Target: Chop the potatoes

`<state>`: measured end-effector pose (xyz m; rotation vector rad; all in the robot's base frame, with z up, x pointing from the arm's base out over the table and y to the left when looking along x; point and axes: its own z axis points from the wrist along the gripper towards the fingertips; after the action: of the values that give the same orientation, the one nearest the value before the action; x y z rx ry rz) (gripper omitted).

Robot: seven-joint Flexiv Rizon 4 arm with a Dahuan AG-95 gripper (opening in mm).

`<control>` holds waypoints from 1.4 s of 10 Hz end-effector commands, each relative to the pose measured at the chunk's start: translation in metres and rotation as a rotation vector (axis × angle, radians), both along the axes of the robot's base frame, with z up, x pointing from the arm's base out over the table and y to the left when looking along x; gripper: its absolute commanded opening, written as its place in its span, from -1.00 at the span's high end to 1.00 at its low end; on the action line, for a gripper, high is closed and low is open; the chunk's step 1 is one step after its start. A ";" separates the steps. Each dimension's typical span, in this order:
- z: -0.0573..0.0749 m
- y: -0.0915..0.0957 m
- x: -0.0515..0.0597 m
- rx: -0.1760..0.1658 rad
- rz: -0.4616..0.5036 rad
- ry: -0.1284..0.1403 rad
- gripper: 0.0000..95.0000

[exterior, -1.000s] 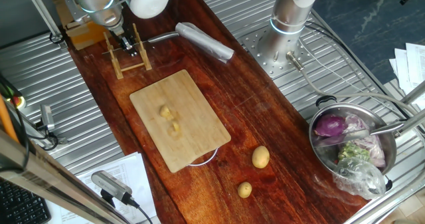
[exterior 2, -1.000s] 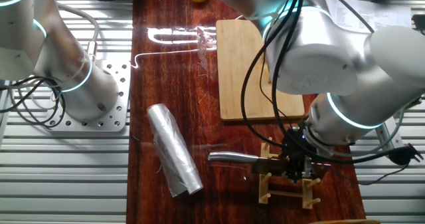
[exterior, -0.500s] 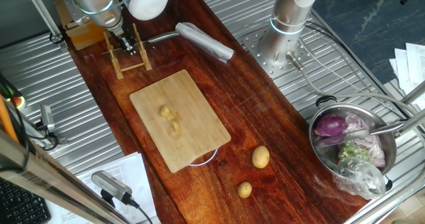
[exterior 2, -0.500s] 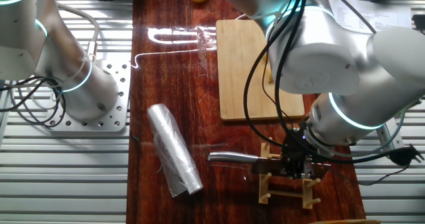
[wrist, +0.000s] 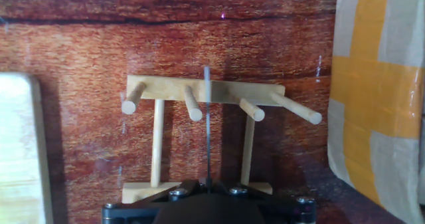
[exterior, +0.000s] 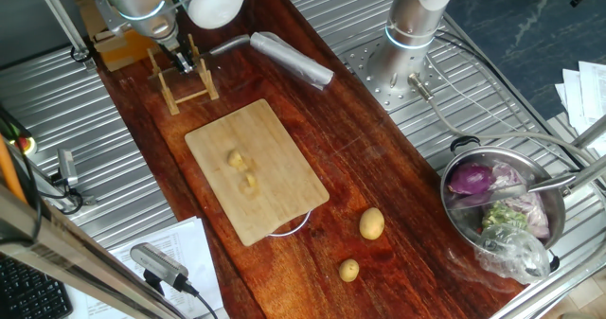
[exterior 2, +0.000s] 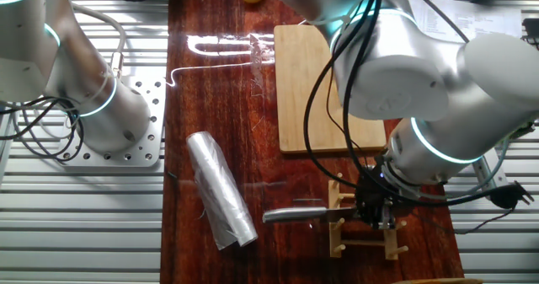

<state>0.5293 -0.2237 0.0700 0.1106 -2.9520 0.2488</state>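
potatoes: small pale-yellow irregular potato chunks (exterior: 242, 170), mid rectangular light-wood cutting board (exterior: 275, 149)
rack: pegged wooden dowel rack (wrist: 206, 91), 11 o'clock of board
gripper (exterior 2: 370, 219): clamped on steel cleaver (exterior 2: 295, 214), blade edge-on between rack pegs

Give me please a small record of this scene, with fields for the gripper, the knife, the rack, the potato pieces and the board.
gripper: over the wooden rack, gripper shut on knife
knife: knife held edge-on between the rack pegs
potato pieces: potato pieces lie on the board, already cut
board: cutting board beside the rack
whole potatoes: whole potatoes off the board, on the table
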 end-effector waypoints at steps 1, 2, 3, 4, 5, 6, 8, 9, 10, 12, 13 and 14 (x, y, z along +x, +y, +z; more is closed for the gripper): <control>0.009 -0.009 -0.006 0.032 0.061 -0.010 1.00; 0.012 -0.011 -0.007 0.045 0.077 -0.016 1.00; 0.019 -0.012 -0.008 0.053 0.086 -0.021 1.00; 0.029 -0.012 -0.009 0.054 0.094 -0.032 1.00; 0.038 -0.012 -0.009 0.065 0.092 -0.038 1.00; 0.046 -0.012 -0.009 0.084 0.086 -0.040 1.00; 0.069 -0.008 -0.004 0.131 0.099 -0.036 1.00; 0.084 -0.003 0.001 0.178 0.100 -0.035 1.00; 0.100 0.008 0.007 0.217 0.103 -0.019 1.00; 0.120 0.040 0.014 0.233 0.082 0.003 1.00; 0.120 0.040 0.014 0.237 0.059 0.002 1.00; 0.120 0.040 0.014 0.233 0.034 0.000 1.00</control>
<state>0.5432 -0.1854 0.1895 0.2250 -2.9614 -0.1096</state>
